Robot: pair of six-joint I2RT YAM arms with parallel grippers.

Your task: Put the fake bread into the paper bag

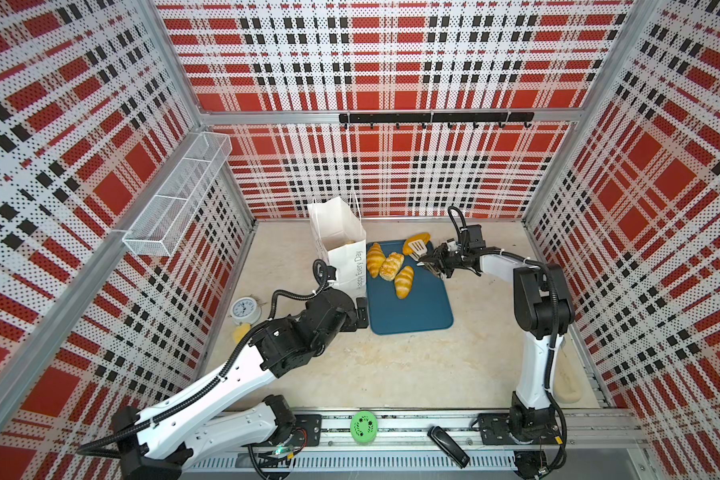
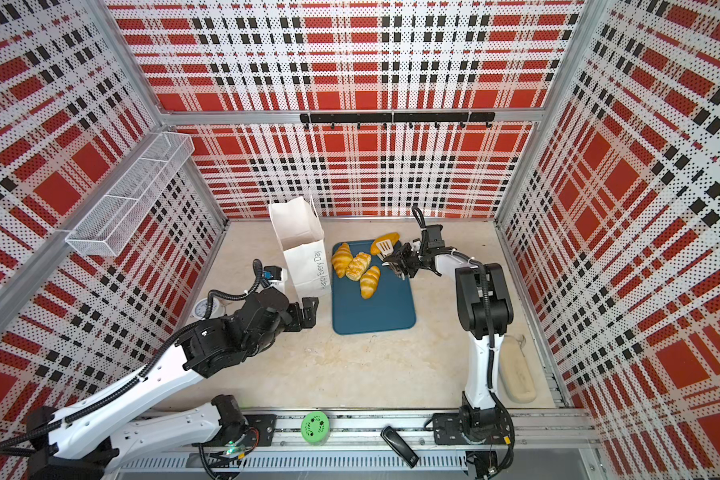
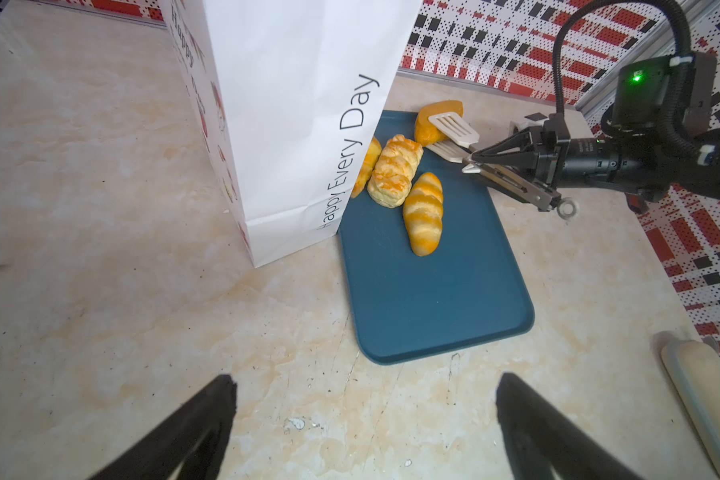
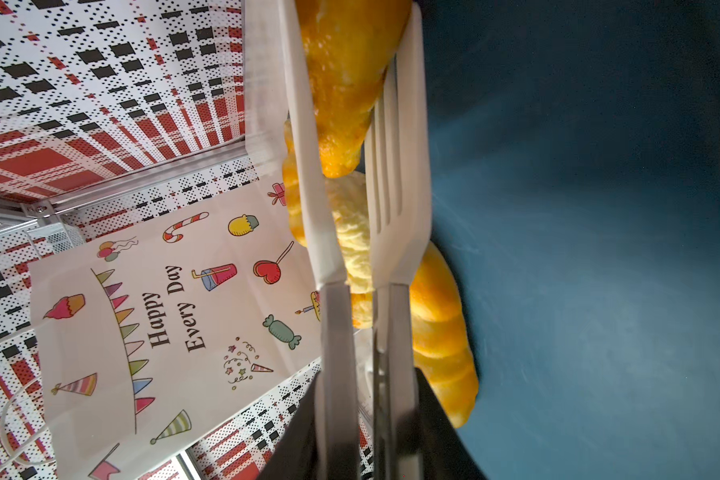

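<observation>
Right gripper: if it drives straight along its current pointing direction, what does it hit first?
Likely the orange bun at the tray's far corner: the tongs held in the right gripper straddle it. Whether the blades touch it is unclear.

Matt white paper bag (image 1: 346,257); beside it, smooth matt plastic tray (image 1: 416,307) bearing glossy bread (image 1: 404,281); tongs (image 3: 458,131) of matt white plastic and brushed metal; scuffed marbled table (image 1: 391,365).

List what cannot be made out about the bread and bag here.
- Paper bag contents: in both top views its own walls hide the bottom.
- Croissant: left wrist view, half behind the bag.
- Orange pastry: right wrist view, cut off by the edge, partly behind the tongs.
</observation>
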